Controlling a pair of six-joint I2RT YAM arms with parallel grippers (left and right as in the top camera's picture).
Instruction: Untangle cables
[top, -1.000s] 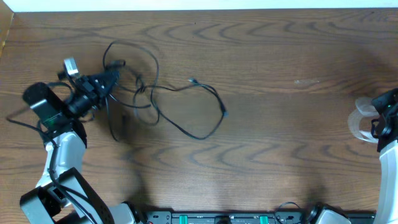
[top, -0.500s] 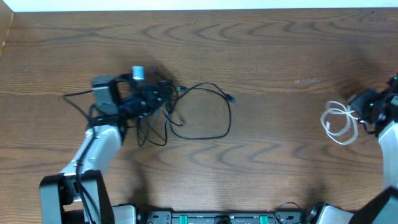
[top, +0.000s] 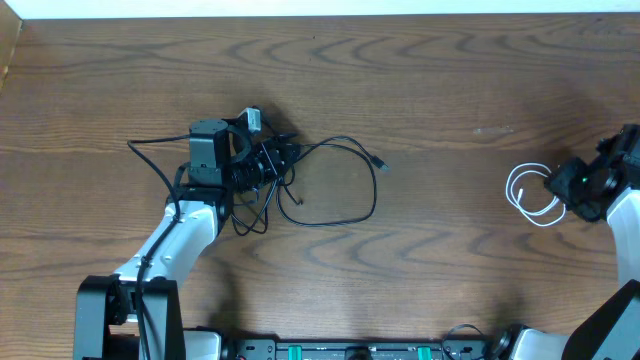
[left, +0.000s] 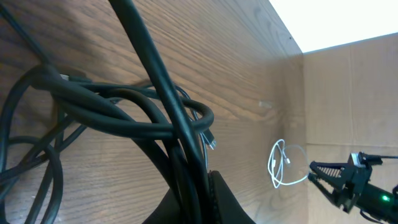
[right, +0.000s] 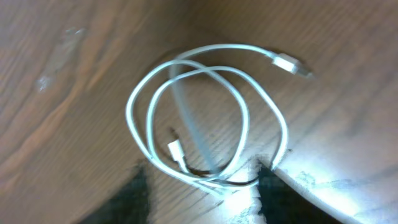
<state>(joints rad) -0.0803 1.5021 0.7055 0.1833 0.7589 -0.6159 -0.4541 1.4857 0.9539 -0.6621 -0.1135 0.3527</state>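
Black cables (top: 373, 190) lie in a tangle left of the table's middle, one loop spreading to the right. My left gripper (top: 285, 158) is shut on the bundle at its left end. In the left wrist view the black strands (left: 124, 109) cross over each other and run down into the closed jaws (left: 202, 199). The white cable (top: 512, 192) lies coiled on the table at the right. My right gripper (top: 558, 186) stands open at the coil's right side. Seen from the right wrist, the coil (right: 287, 63) rests flat, its near loop between the spread fingers (right: 205, 193).
The table is brown wood, its front edge lined by a black rail (top: 350, 350). A cardboard wall (left: 348, 93) stands beyond the table's far side in the left wrist view. Bare wood (top: 450, 150) separates the black tangle from the white coil.
My left gripper has carried the black tangle to the right, bunching it up. My right gripper moved left with the white cable, then opened, leaving the coil on the table.
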